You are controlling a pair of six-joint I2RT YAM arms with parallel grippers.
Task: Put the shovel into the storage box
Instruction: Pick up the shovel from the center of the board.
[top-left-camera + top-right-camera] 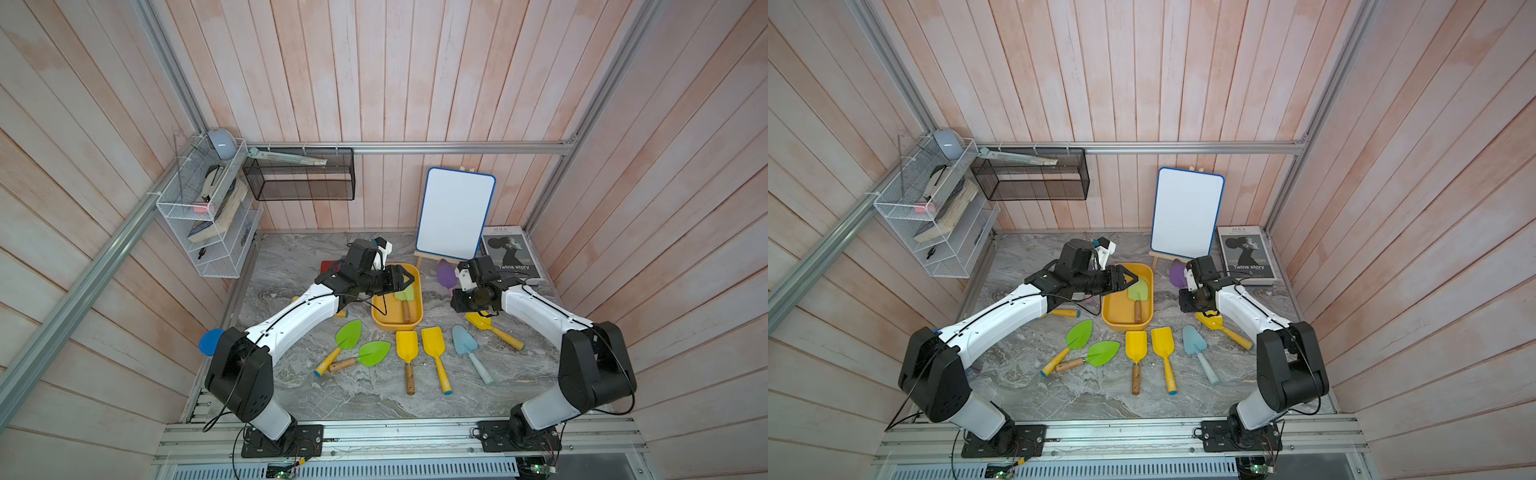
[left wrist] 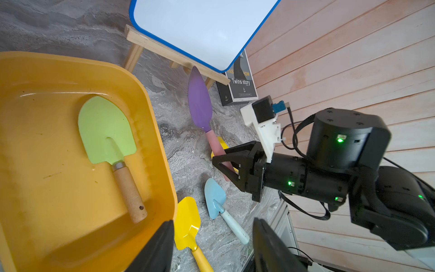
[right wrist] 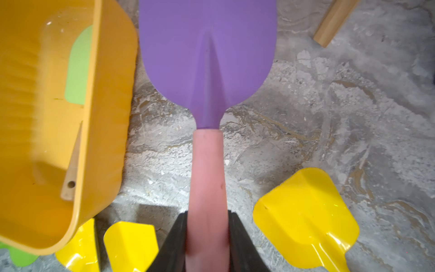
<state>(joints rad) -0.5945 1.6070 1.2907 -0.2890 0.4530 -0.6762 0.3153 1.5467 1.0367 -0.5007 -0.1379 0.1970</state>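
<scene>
- Shallow yellow-orange plastic storage box (image 1: 392, 321), rounded corners: set mid-way across the grey marbled desk (image 1: 353, 395), towards its far edge.
- Light green shovel (image 1: 404, 296), spade-shaped blade, wooden handle: laid flat inside the storage box, blade towards the far edge.
- Purple shovel (image 3: 207, 58), pink handle: found outside the box, between it and the desk's right edge; handle clamped in the right gripper (image 3: 207, 215).
- Left gripper (image 1: 1130, 277): poised over the box's far end, jaws parted, nothing held.
- Pale blue trowel (image 1: 465, 343): laid nearer the front edge than the box.
- Blue-framed whiteboard (image 1: 455, 212) on a wooden easel: stood at the far edge.
- Black-covered book (image 1: 513, 249): kept in the far right corner.
</scene>
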